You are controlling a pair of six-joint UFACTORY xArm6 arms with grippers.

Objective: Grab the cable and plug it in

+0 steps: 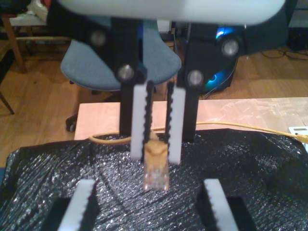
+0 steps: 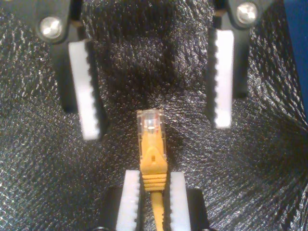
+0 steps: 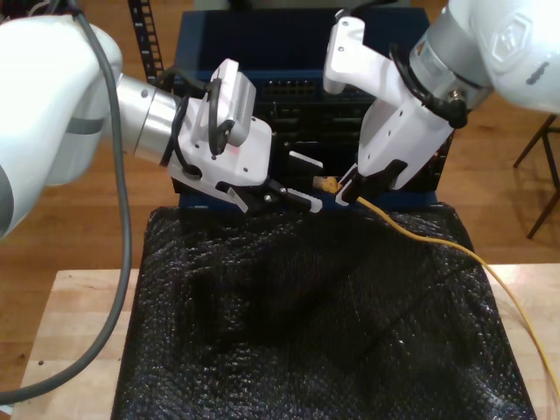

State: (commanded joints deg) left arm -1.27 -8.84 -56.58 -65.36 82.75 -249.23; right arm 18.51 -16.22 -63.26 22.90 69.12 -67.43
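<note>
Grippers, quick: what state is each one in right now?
My first gripper: open, holding nothing.
My second gripper: closed on the cable, just behind its clear plug.

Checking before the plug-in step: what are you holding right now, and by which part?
My second gripper holds the cable by the yellow boot just behind its clear plug, which sticks out free. My first gripper holds nothing.

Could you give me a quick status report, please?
My first gripper open, facing the plug. My second gripper shut on the cable just behind the plug. Black sheet below.
</note>
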